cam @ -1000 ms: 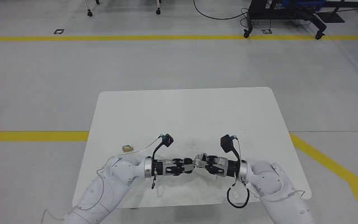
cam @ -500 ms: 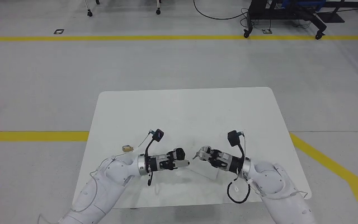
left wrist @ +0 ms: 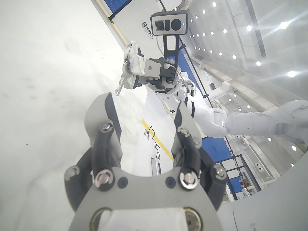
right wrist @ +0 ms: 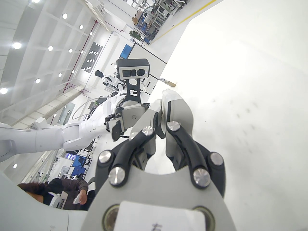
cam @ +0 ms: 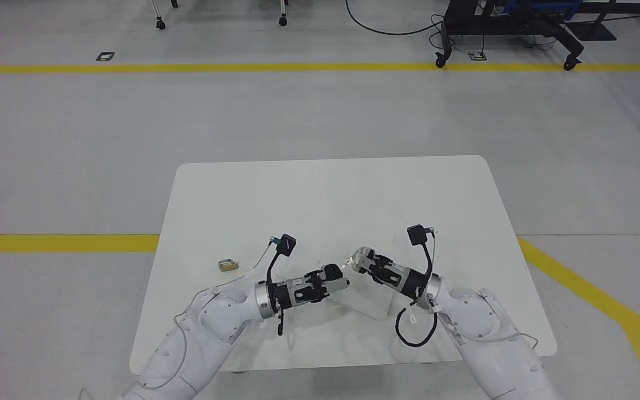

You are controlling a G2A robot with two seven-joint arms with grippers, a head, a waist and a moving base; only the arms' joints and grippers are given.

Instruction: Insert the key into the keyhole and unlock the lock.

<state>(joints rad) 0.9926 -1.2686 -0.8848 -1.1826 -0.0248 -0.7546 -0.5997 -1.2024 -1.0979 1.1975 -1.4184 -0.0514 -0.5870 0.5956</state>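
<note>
On the white table [cam: 330, 200], a small brassy lock [cam: 229, 265], seemingly a padlock, lies left of centre, well apart from the empty, spread left gripper [left wrist: 144, 100]; right gripper [left wrist: 128, 67] pinches the silver key [left wrist: 121, 81].

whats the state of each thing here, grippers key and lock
left gripper: open, empty
right gripper: shut on the key
key: held with its blade sticking out, not in the lock
lock: lying on the table, apart from both grippers, no key in it; locked or not, too small to tell
</note>
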